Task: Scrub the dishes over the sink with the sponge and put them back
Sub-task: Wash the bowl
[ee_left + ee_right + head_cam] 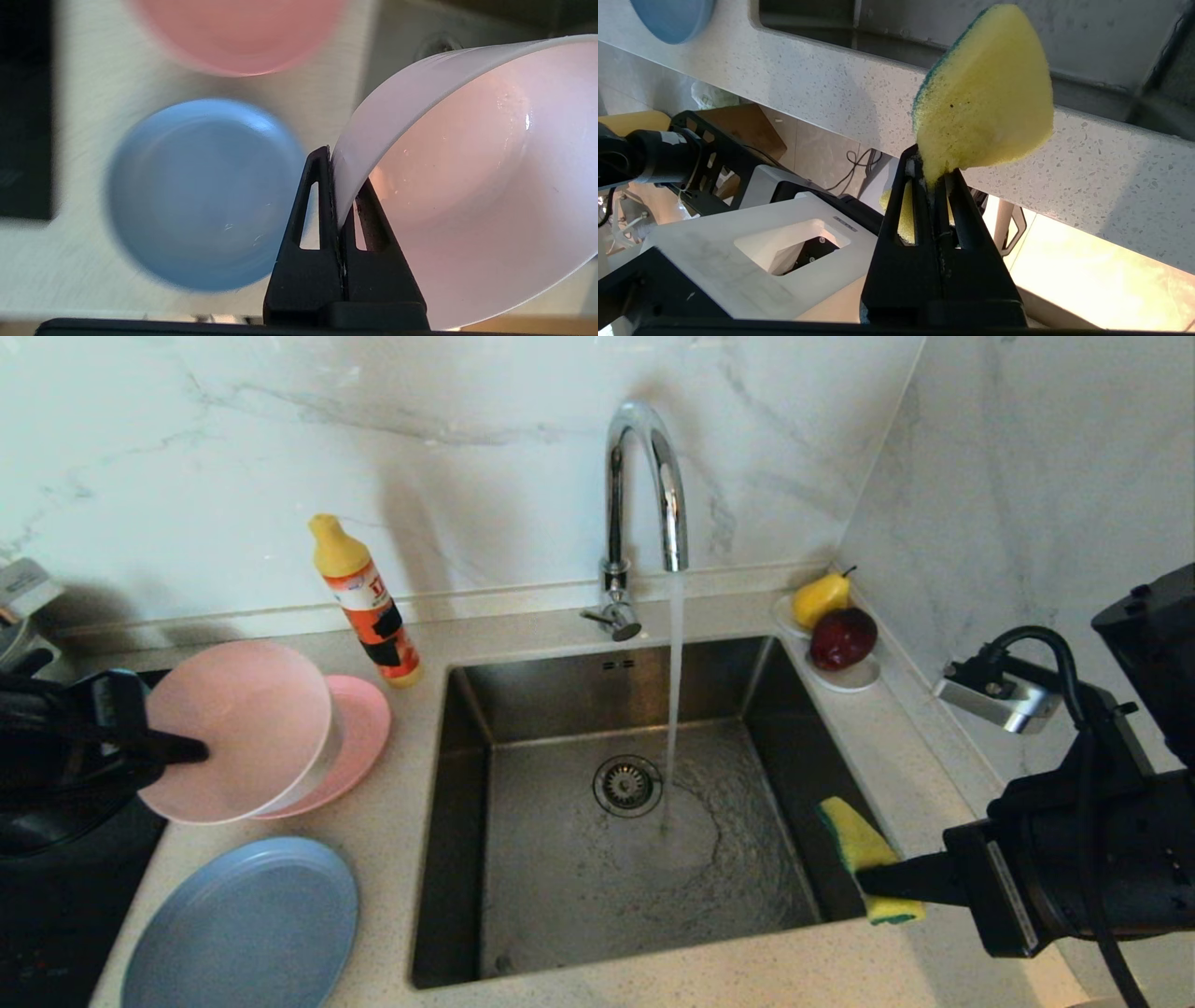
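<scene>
My left gripper (191, 748) is shut on the rim of the pale pink bowl (245, 728), which it holds tilted on its side above the counter left of the sink (560, 887). In the left wrist view the fingers (317, 196) pinch the bowl's wall (467, 163). A salmon-pink plate (366, 728) lies behind the bowl. Nearer the front edge rests a grey-blue plate (243, 924). Over the sink's right front corner, my right gripper (878, 879) is shut on the yellow-and-green sponge (861, 849), which also shows in the right wrist view (990, 93).
Water runs from the curved chrome tap (644, 476) into the basin beside the drain (627, 785). A yellow-capped soap bottle (369, 602) stands left of the sink. A white saucer (854, 679) with fruit sits at the back right corner. A black cooktop (56, 905) lies far left.
</scene>
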### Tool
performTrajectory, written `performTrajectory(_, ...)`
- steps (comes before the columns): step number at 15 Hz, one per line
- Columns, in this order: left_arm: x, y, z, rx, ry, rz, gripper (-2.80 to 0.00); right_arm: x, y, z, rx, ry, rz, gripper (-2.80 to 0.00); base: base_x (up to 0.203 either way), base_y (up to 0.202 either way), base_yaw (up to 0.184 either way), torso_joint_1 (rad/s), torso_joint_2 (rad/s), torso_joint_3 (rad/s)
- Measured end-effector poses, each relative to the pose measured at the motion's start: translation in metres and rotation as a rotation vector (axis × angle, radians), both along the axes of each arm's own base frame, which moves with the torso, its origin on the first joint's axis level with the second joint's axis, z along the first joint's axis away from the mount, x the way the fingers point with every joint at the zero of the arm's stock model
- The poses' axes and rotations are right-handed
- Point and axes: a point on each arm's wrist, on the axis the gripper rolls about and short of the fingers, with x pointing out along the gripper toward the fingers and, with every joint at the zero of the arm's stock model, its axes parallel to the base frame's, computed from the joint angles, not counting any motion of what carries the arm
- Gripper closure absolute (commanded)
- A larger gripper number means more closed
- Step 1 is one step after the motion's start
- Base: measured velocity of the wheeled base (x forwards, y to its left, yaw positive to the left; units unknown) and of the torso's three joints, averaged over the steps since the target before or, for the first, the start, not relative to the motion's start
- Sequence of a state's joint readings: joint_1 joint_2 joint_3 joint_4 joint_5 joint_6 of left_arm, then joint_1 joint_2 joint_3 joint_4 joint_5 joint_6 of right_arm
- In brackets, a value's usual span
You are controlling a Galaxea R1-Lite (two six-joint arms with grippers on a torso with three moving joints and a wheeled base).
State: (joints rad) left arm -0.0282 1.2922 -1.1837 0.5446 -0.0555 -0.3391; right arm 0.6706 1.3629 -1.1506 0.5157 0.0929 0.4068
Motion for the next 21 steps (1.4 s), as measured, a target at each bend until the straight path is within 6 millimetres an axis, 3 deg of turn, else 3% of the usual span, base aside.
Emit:
performTrajectory(5,0.057,-0.076,-0.025,0.078,0.066,-0.177,0.00,-0.007,-0.005,0.006,0.017,-0.024,0.002,0.00,0.000,0.000,0.000,0.000,0.00,0.000)
performTrajectory(10,0.104,-0.161,-0.056,0.029,0.140,-0.204,0.00,-0.016,-0.012,0.012,0.039,-0.052,0.006,0.00,0.000,0.000,0.000,0.000,0.00,0.000)
performTrajectory(13,0.129,-0.202,-0.074,-0.049,0.174,-0.172,0.00,-0.022,-0.016,0.013,0.045,-0.063,0.010,0.00,0.000,0.000,0.000,0.000,0.00,0.000)
performTrajectory(17,0.156,-0.239,-0.103,-0.100,0.209,-0.144,0.00,-0.026,-0.019,0.013,0.049,-0.068,0.010,0.00,0.000,0.000,0.000,0.000,0.00,0.000)
performTrajectory(21,0.175,-0.257,-0.120,-0.133,0.212,-0.122,0.00,-0.027,-0.020,0.013,0.050,-0.068,0.011,0.00,0.000,0.000,0.000,0.000,0.00,0.000)
